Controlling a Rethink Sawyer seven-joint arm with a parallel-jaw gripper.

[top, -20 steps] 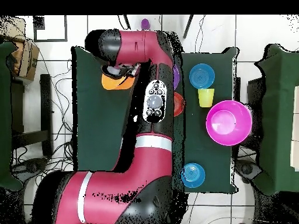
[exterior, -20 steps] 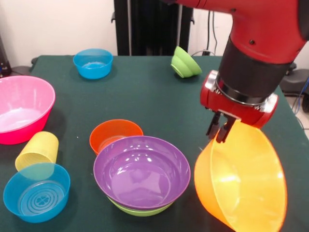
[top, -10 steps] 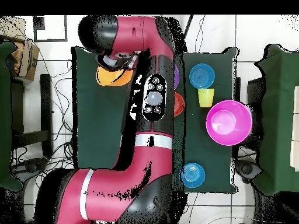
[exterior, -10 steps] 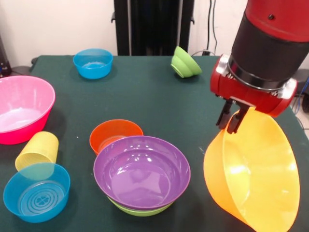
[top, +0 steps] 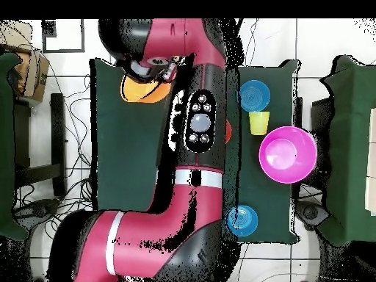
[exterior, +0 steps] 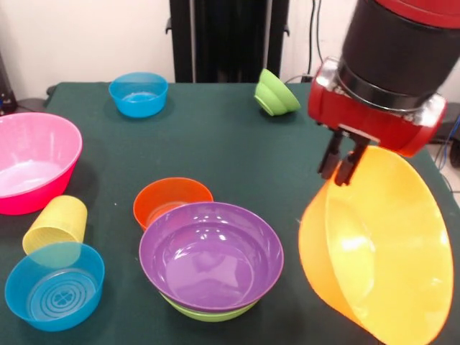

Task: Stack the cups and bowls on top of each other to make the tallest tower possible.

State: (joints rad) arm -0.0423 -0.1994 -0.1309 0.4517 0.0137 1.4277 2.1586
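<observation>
- Orange bowl [exterior: 374, 251], largest piece here, hangs tilted on edge at the table's [exterior: 215, 144] near right, rim pinched in the gripper [exterior: 343, 164].
- Purple bowl [exterior: 210, 253], nested on a lime-green bowl [exterior: 208, 313], is the likely target; carry over, level the orange bowl, centre it, then release low.
- Yellow cup [exterior: 55, 224] lies beside a blue bowl [exterior: 54, 285], best kept for last.

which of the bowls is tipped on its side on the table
The small green bowl at the far edge: it lies tilted with its opening sideways. The other bowls on the table sit upright; the orange bowl is tilted too, but hangs from the claw.
</observation>
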